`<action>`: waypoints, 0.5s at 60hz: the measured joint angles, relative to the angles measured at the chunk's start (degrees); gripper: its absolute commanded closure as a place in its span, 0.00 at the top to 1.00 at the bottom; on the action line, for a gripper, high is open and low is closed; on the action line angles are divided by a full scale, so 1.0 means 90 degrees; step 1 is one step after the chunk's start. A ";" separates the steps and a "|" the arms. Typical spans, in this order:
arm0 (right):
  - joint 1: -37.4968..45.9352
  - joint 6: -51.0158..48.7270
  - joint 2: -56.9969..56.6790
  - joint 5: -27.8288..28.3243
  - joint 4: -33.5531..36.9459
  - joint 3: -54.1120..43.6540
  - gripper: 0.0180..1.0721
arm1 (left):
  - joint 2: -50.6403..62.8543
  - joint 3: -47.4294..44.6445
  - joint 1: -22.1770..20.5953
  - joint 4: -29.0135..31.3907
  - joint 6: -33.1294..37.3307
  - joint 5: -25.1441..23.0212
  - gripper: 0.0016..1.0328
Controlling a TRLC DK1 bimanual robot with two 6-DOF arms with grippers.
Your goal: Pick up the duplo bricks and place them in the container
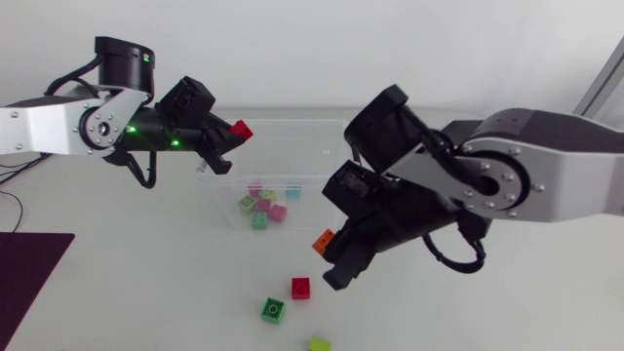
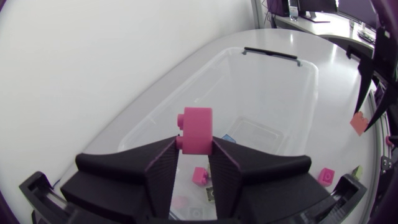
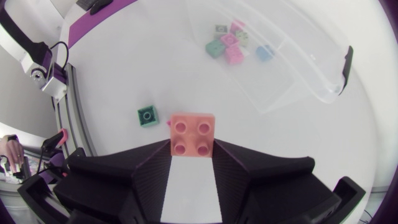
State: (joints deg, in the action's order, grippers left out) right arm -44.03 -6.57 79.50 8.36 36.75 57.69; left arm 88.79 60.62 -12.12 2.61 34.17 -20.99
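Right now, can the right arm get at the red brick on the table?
Probably not yet. The red brick lies on open table close to the right gripper, nothing blocking it, but that gripper is shut on an orange brick.

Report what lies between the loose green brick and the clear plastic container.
Nothing: bare white table separates the green brick from the clear plastic container, per the head view.

Premises assessed as a robotics laboratory test station. Grounds: left arm (image 1: 58,127) and right arm (image 1: 546,175), jointed metal machines, flank a plain white counter (image 1: 127,302) carrying a clear plastic container (image 1: 292,124) and loose toy bricks (image 1: 300,287) lying near it
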 measured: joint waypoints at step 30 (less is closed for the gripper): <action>0.1129 -0.0126 0.0245 0.0177 -0.0459 0.1690 0.28 | -0.1848 -0.0447 -0.0022 0.0704 0.0148 -0.0148 0.95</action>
State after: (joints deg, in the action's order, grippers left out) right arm -33.87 -7.70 81.71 9.96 32.62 72.90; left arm 72.16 56.60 -12.32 8.95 35.51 -22.33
